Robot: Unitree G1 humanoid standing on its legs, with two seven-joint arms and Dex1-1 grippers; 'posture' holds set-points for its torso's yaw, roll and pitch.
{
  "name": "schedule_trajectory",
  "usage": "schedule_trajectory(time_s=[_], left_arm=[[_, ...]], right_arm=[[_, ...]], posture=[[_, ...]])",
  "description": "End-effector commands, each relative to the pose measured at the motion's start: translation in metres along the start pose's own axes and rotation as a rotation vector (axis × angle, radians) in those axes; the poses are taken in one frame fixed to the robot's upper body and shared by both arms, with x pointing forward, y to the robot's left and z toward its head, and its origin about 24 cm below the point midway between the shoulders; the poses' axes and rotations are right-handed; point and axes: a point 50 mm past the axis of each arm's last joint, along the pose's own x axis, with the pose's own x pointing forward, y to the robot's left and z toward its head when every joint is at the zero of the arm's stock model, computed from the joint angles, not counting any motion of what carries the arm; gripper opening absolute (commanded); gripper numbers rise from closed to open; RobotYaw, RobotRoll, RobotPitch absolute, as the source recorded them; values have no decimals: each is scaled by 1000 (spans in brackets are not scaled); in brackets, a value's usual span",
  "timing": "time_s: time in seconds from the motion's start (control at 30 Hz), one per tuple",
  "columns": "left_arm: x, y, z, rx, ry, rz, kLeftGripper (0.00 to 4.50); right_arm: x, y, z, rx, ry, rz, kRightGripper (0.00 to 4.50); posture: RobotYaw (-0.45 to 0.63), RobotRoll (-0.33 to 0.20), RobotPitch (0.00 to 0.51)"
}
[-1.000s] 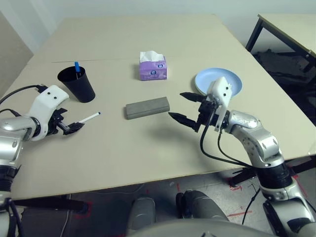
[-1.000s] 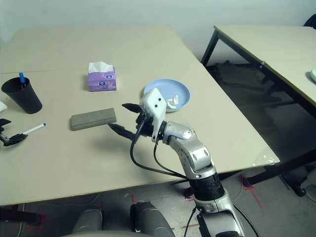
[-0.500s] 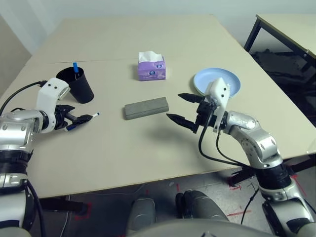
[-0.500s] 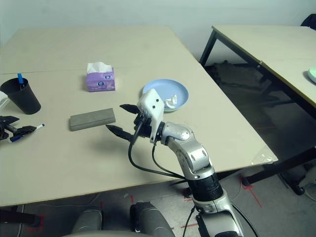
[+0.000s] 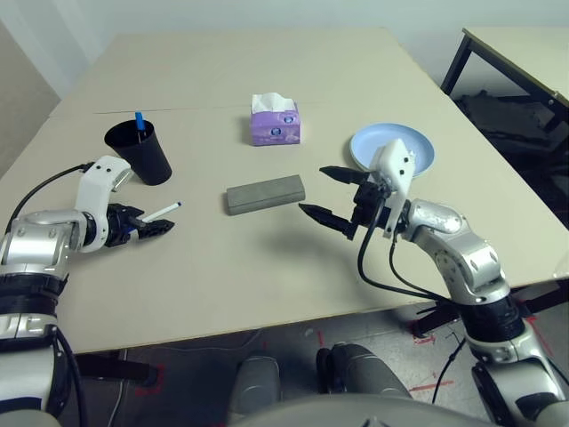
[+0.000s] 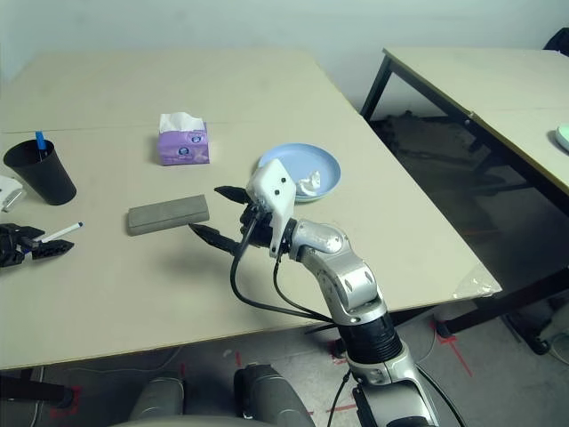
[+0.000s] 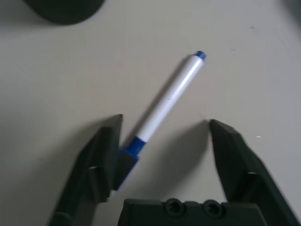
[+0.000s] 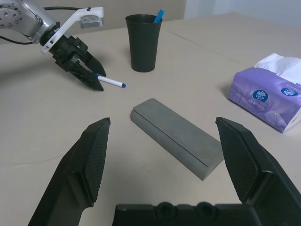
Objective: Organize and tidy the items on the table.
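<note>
The large pale beige counter point(image 5: 267, 276) carries the scene. The step in hand is judged to be the pickup of the thin white marker point(image 7: 164, 100) lying flat just in front of the black plastic cup point(image 5: 140, 152). The left pincer point(image 7: 162, 155) is seen partly open and straddling the marker's blue end, with nothing gripped yet. The marker's long axis runs diagonally, its far tip pointing away from the pincer. Next, a full closing and a lift seem called for. The right pincer point(image 8: 162, 162) hangs wide open and empty above the table to the right of the grey oblong glasses case point(image 8: 176, 137).

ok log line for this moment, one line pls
left gripper: open around thin white marker lying on beige table | right gripper: open, empty, above table to the right of grey oblong case
</note>
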Motion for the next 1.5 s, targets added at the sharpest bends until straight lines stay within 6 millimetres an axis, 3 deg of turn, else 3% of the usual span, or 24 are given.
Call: schedule_trajectory(time_s=[0.03,0.27,0.4,0.5,0.7,0.87,1.07,1.37,1.5], left_arm=[[2,-1,-4,-11,20,-21,2541],[-5,-7,-9,40,74,-109,17],[-16,-24,-7,140,68,-274,17],[-23,-28,11,134,-81,-279,17],[-42,-15,63,72,-592,-89,17],[-62,17,84,-79,-874,281,17],[-57,33,90,-95,-895,467,17],[-24,26,119,-28,-884,528,17],[-8,21,119,24,-850,528,17]], right_arm=[[0,2,3,9,-15,8,4500],[1,2,4,14,-22,7,4500],[0,2,4,16,-21,7,4500],[0,2,3,17,-20,6,4500],[0,2,3,20,-20,13,4500],[0,0,0,22,-14,6,4500],[0,1,-1,14,-8,16,4500],[-1,4,-2,6,0,16,4500],[-3,5,-3,6,4,11,4500]], posture=[[27,0,90],[26,0,94],[28,0,96],[30,0,97],[40,0,100],[46,0,98],[45,0,98],[14,0,95],[4,0,93]])
